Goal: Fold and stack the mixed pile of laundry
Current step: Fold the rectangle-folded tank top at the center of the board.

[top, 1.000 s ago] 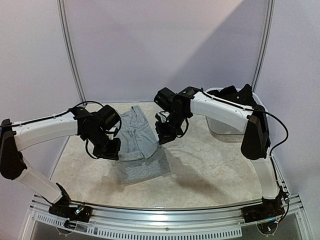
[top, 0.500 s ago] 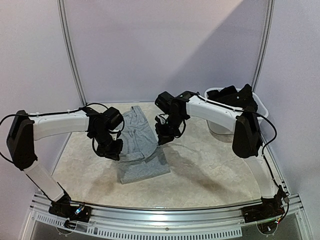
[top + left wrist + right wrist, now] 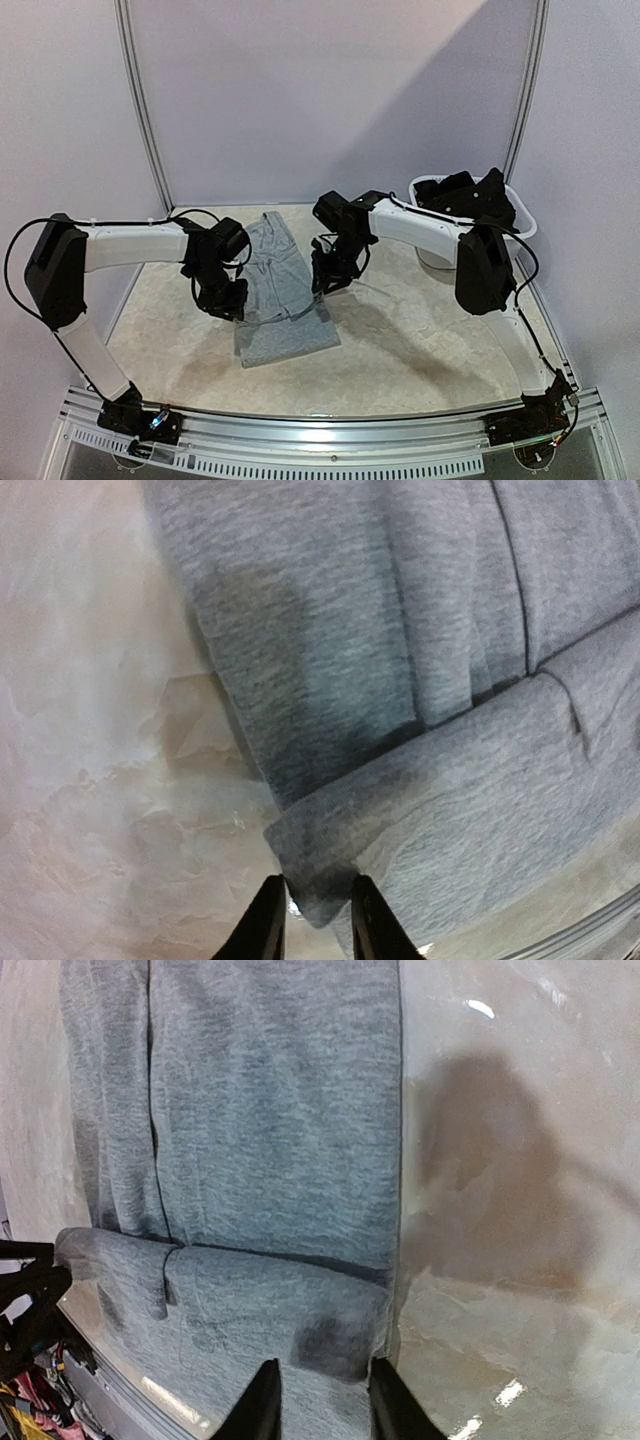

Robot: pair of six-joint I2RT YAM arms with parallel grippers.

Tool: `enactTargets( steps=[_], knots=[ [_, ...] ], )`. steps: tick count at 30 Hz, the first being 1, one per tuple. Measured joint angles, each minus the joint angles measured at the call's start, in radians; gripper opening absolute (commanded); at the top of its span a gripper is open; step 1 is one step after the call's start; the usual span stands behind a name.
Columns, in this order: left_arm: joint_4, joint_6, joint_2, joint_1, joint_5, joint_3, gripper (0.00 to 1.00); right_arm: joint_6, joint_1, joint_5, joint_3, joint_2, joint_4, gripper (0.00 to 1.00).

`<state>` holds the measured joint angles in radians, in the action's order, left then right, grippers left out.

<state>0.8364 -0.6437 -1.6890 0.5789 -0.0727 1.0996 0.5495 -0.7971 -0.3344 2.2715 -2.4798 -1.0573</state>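
Nearest us, the light grey top [image 3: 285,325] lies partly folded on the table [image 3: 420,340]; our left gripper [image 3: 314,900] hangs with jaws slightly apart at the fold's left corner; our right gripper [image 3: 322,1375] likewise at the right corner; farther back, 1 white basket [image 3: 440,255] holds a black garment [image 3: 470,195].

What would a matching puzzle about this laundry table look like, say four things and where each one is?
Things:
1. grey garment
2. white basket
3. black clothes
4. left gripper

Places:
A. at the far right corner of the table
B. heaped inside the basket
C. spread on the table, one end folded over
D. at the left edge of the grey garment, a cloth corner between its fingers

Pairs: 1-C, 2-A, 3-B, 4-D
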Motion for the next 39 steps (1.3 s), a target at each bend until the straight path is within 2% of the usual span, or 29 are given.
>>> enactTargets(
  steps=[5, 7, 14, 19, 20, 22, 23, 29, 39],
  knots=[
    [0.023, 0.003, 0.001, -0.012, 0.023, 0.047, 0.58, 0.018, 0.024, -0.02, 0.041, 0.0, 0.015, 0.48],
    [0.028, 0.006, 0.013, -0.013, 0.035, 0.071, 0.64, 0.026, 0.032, -0.02, 0.051, 0.0, 0.021, 0.49],
    [0.082, 0.01, 0.183, -0.013, 0.074, 0.084, 0.69, 0.017, 0.025, 0.041, 0.029, 0.034, 0.006, 0.48],
    [0.09, 0.002, 0.352, -0.013, 0.08, 0.01, 0.74, -0.013, -0.034, 0.116, -0.04, 0.116, -0.005, 0.47],
    [0.097, -0.001, 0.387, -0.013, 0.08, -0.016, 0.78, -0.018, -0.054, 0.129, -0.05, 0.129, -0.006, 0.47],
    [0.119, -0.008, 0.447, -0.013, 0.081, -0.056, 0.97, -0.031, -0.1, 0.153, -0.063, 0.144, -0.004, 0.47],
    [0.131, -0.014, 0.475, -0.013, 0.082, -0.074, 0.99, -0.035, -0.119, 0.163, -0.069, 0.147, -0.001, 0.47],
    [0.187, -0.048, 0.636, -0.014, 0.093, -0.146, 1.0, -0.047, -0.201, 0.175, -0.098, 0.147, 0.008, 0.46],
    [0.257, -0.071, 0.79, -0.014, 0.092, -0.184, 0.99, -0.058, -0.208, 0.195, -0.1, 0.104, 0.011, 0.44]
  ],
)
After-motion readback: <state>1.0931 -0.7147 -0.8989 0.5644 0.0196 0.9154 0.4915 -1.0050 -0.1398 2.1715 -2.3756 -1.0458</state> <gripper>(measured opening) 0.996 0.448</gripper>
